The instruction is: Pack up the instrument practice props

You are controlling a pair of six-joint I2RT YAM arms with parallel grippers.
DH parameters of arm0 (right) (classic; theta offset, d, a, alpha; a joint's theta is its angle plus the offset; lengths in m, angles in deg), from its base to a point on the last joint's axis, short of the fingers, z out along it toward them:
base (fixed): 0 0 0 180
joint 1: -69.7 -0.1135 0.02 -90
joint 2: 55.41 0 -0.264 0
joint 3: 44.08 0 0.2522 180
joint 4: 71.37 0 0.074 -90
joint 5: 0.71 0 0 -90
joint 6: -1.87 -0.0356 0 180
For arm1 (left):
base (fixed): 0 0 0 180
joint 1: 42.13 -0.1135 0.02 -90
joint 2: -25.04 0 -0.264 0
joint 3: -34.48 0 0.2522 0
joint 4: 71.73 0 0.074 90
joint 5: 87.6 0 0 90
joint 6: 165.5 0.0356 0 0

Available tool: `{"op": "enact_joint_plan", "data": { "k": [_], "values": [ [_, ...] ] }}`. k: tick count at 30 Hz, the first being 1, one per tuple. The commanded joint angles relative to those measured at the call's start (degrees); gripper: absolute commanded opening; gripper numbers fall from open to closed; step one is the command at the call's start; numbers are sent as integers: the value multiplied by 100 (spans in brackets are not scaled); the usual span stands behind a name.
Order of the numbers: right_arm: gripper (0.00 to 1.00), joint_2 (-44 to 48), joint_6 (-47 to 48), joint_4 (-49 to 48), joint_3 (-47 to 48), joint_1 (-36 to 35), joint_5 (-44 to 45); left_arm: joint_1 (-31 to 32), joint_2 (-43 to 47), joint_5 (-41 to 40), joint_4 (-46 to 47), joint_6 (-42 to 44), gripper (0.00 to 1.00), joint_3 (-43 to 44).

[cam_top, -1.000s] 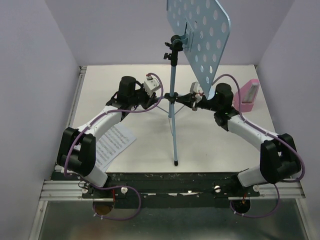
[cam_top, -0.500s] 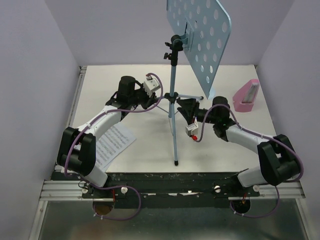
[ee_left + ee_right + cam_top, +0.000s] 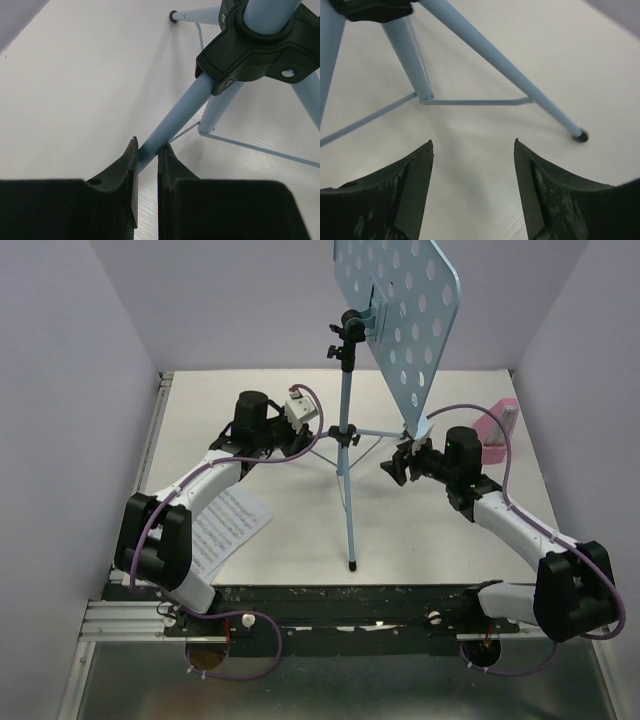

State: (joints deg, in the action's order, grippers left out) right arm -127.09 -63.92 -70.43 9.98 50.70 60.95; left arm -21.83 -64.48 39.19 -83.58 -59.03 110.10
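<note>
Standing upright mid-counter in the top view, the music stand looks light but top-heavy and tippy, with thin legs that are stiff and slick, so a leg close to the hub seems the safest hold; the sheet-music pages lie near-left and the metronome far-right. Left wrist view: the left tool is narrowed onto one tripod leg, pads touching it below the hub. Right wrist view: the right tool gapes wide and empty, with another leg ahead and apart from it.
</note>
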Motion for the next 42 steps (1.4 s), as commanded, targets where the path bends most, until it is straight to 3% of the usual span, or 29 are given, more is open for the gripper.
{"op": "enact_joint_plan", "data": {
  "k": [1,4,7,8,16,27,34,42],
  "values": [
    [72,-214,-3465,307,136,204,-284,-17,-215,275,-789,-663,0,-105],
    [72,-407,-3799,-10,417,274,-1039,1,-198,249,-903,-514,0,-113],
    [70,-732,-3916,-344,908,283,-2584,1,-163,196,-1035,-390,0,-140],
    [69,-838,-3958,-248,1084,266,-2711,1,-154,205,-1070,-329,0,-157],
    [62,-1480,-5320,-958,1560,345,-2897,27,4,223,-1325,-48,0,-228],
    [51,-1999,-5330,-880,2017,345,-2923,80,4,275,-1369,76,0,-201],
    [35,-1894,-4839,-749,1939,310,-3371,71,-40,311,-1334,67,0,-166],
    [17,-1612,-3645,-353,1894,196,-3591,80,-119,337,-1334,58,0,-113]
  ]
}}
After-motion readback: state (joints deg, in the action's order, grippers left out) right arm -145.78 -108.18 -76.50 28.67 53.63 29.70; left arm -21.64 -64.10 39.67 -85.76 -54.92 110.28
